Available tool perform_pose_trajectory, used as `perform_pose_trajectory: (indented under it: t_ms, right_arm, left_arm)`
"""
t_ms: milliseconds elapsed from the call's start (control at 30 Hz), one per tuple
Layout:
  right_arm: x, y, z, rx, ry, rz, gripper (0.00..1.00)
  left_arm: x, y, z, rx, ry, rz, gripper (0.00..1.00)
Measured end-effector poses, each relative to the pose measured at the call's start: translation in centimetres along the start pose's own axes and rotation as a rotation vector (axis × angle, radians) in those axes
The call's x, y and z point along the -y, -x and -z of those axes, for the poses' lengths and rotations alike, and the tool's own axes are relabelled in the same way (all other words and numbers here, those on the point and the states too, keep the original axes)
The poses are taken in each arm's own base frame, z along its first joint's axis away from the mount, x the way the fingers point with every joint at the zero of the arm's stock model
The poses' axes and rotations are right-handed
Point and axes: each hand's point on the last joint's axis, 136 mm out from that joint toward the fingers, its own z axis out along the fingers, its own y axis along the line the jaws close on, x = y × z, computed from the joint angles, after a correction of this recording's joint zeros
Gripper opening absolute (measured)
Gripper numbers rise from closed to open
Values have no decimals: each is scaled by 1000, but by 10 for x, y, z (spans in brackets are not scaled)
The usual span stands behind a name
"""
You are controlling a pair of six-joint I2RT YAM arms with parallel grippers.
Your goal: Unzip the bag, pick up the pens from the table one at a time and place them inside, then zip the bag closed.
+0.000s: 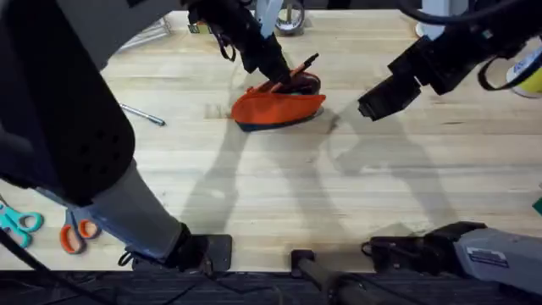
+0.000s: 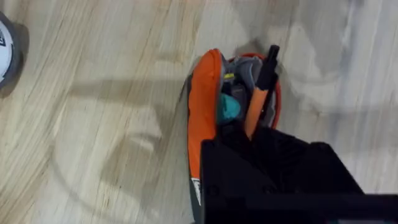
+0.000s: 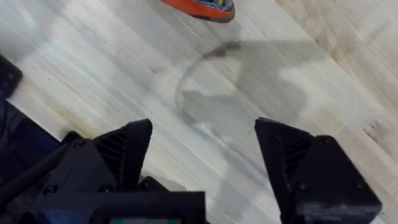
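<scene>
The orange bag (image 1: 273, 108) lies on the table (image 1: 254, 186) at the far middle, its zipper open. In the left wrist view the bag's (image 2: 204, 106) mouth gapes, showing grey lining and a teal item inside. My left gripper (image 1: 282, 74) hovers over that mouth, shut on the orange pen (image 2: 258, 93), whose black end (image 1: 310, 61) points up and away. The silver-grey pen (image 1: 142, 114) lies on the wood to the left of the bag. My right gripper (image 1: 378, 99) hangs open just right of the bag, nothing between its fingers (image 3: 124, 149); the bag's end (image 3: 202, 7) shows beyond them.
Orange-handled scissors (image 1: 76, 233) and teal scissors (image 1: 17, 222) lie at the near left edge. A tape roll (image 1: 290, 19) sits at the far edge behind the bag. A white and yellow object (image 1: 529, 72) stands at the far right.
</scene>
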Motion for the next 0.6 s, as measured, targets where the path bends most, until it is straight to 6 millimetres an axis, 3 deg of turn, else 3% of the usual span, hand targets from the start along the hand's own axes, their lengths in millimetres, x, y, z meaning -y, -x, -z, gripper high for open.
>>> perform_pose_trajectory:
  t_ms: [433,467,600]
  right_arm:
    - [0,0,0,0,0,0,998]
    - [0,0,0,0,0,0,998]
    - [0,0,0,0,0,0,998]
  left_arm:
    - [-2,-2,0,-12,10,-1,73]
    - [-2,-2,0,-13,10,-6,182]
    - [-1,-2,0,-13,9,-3,831]
